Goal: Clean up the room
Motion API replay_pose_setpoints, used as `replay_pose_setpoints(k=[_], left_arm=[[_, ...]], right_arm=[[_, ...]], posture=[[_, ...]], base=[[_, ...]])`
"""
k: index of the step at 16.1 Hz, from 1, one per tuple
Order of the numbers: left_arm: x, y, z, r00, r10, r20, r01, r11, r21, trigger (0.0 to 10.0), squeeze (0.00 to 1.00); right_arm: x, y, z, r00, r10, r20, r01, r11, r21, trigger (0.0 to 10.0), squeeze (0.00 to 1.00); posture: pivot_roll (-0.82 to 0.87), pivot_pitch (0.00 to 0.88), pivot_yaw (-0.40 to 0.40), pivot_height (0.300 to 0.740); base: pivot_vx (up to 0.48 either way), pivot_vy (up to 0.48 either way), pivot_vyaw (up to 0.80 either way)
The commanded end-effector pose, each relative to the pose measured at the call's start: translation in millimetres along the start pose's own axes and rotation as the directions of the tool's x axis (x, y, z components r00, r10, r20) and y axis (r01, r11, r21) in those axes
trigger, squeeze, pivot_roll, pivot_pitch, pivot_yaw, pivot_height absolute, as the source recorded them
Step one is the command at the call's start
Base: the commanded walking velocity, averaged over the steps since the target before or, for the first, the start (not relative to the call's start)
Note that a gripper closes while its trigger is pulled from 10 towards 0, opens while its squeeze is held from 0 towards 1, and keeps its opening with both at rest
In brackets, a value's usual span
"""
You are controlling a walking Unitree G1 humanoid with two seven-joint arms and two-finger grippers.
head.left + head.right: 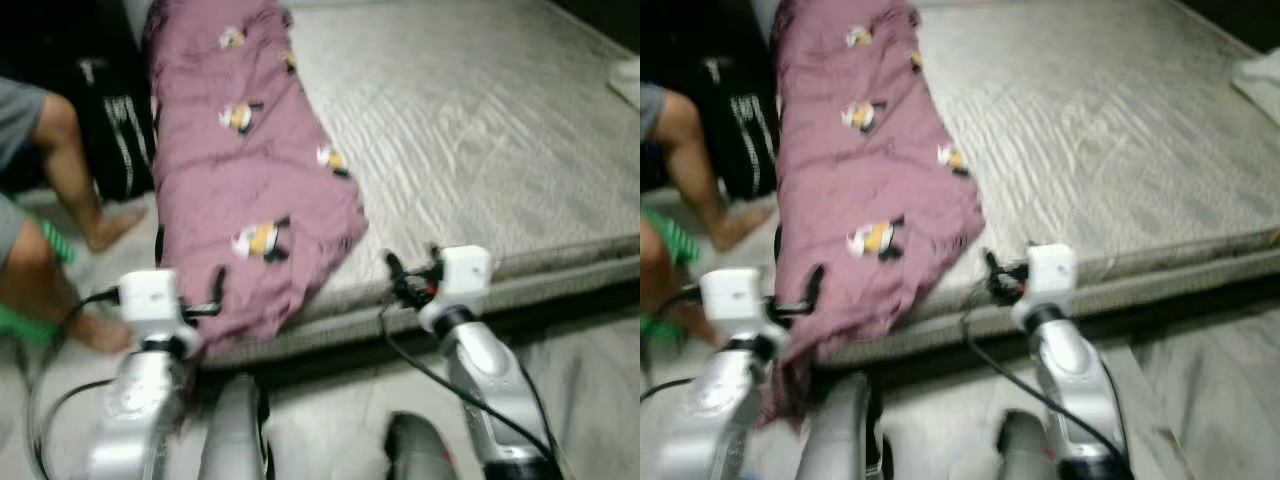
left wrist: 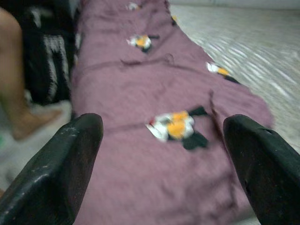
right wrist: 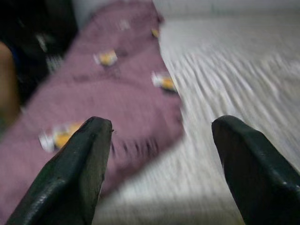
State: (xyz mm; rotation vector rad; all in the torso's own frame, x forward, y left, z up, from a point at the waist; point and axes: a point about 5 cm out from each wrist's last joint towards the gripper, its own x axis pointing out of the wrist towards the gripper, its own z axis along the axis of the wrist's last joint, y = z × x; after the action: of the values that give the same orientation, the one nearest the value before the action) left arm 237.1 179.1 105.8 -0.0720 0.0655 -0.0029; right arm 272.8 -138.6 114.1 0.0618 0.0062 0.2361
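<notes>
A mauve blanket (image 1: 245, 170) printed with small orange-and-black cartoon figures lies lengthwise along the left side of a grey mattress (image 1: 470, 130). Its near end hangs over the mattress's front edge. My left gripper (image 1: 216, 292) hovers at that hanging end. In the left wrist view the left gripper (image 2: 164, 133) is open, and the blanket (image 2: 140, 93) lies between and beyond its fingers. My right gripper (image 1: 402, 278) is at the front edge of the mattress, just right of the blanket. The right wrist view shows the right gripper (image 3: 161, 129) open and holding nothing.
A person's bare legs (image 1: 65, 160) are on the floor at the left, close to my left arm. A black bag (image 1: 115, 125) with white print stands beside the mattress. A white item (image 1: 628, 82) lies at the mattress's far right. Pale floor runs along the front.
</notes>
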Motion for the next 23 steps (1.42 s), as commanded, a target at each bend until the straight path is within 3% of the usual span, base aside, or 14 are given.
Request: replay_pose_setpoints(k=[1,8,11,14,16,18,19,21,23], left_arm=[[0.2,-8.9,0.2,1.000,-0.028,-0.001,0.028,0.999,-0.018,10.0,0.00],[-0.1,-8.6,-2.7,0.999,-0.026,-0.029,0.025,0.999,-0.027,10.0,0.00],[7.1,-7.6,-10.4,0.995,-0.019,-0.097,0.016,0.999,-0.030,10.0,0.00],[24.7,-8.1,-18.1,0.987,-0.023,-0.159,0.012,0.998,-0.067,10.0,0.00],[35.7,-13.6,-29.0,0.972,-0.040,-0.230,0.031,0.999,-0.044,10.0,0.00],[37.6,-16.7,-28.5,0.974,-0.051,-0.219,0.039,0.997,-0.062,10.0,0.00],[47.4,-24.4,-35.3,0.969,-0.062,-0.240,0.045,0.996,-0.077,10.0,0.00],[50.7,-29.5,-42.2,0.964,-0.049,-0.262,0.026,0.995,-0.092,10.0,0.00],[52.4,-26.9,-37.5,0.979,0.028,-0.203,-0.048,0.994,-0.096,10.0,0.00]], right_arm=[[-6.4,-11.9,-4.0,0.999,-0.036,-0.025,0.036,0.999,-0.011,10.0,0.00],[-8.0,-14.2,-5.6,0.998,-0.055,-0.041,0.055,0.998,-0.002,10.0,0.00],[-11.9,-20.2,-7.6,0.995,-0.079,-0.062,0.080,0.997,0.006,10.0,0.00],[-27.8,-32.8,-5.4,0.991,-0.110,-0.079,0.108,0.994,-0.036,10.0,0.00],[-50.0,-44.5,-3.4,0.986,-0.136,-0.098,0.129,0.989,-0.077,10.0,0.00],[-56.1,-46.9,-3.2,0.983,-0.148,-0.109,0.139,0.987,-0.085,10.0,0.00],[-75.9,-56.8,-0.9,0.972,-0.190,-0.141,0.175,0.978,-0.115,10.0,0.00],[-91.0,-61.4,2.6,0.963,-0.216,-0.161,0.195,0.971,-0.139,10.0,0.00],[-105.9,-65.3,7.2,0.955,-0.228,-0.189,0.200,0.967,-0.157,10.0,0.00]], posture=[[-0.01,0.110,-0.003,0.602],[-0.01,0.117,-0.003,0.602],[-0.03,0.122,-0.005,0.602],[-0.07,0.148,-0.015,0.602],[-0.11,0.179,-0.020,0.602],[-0.13,0.198,-0.021,0.602],[-0.18,0.240,-0.022,0.602],[-0.21,0.268,-0.026,0.602],[-0.24,0.303,-0.038,0.602]], base=[[0.311,0.000,0.00],[0.129,0.000,0.00],[0.000,0.000,-0.26],[0.000,0.000,-0.74],[0.000,0.000,-0.21],[0.000,0.000,0.00],[0.000,0.000,0.00],[0.000,0.000,0.00],[0.000,0.000,0.00]])
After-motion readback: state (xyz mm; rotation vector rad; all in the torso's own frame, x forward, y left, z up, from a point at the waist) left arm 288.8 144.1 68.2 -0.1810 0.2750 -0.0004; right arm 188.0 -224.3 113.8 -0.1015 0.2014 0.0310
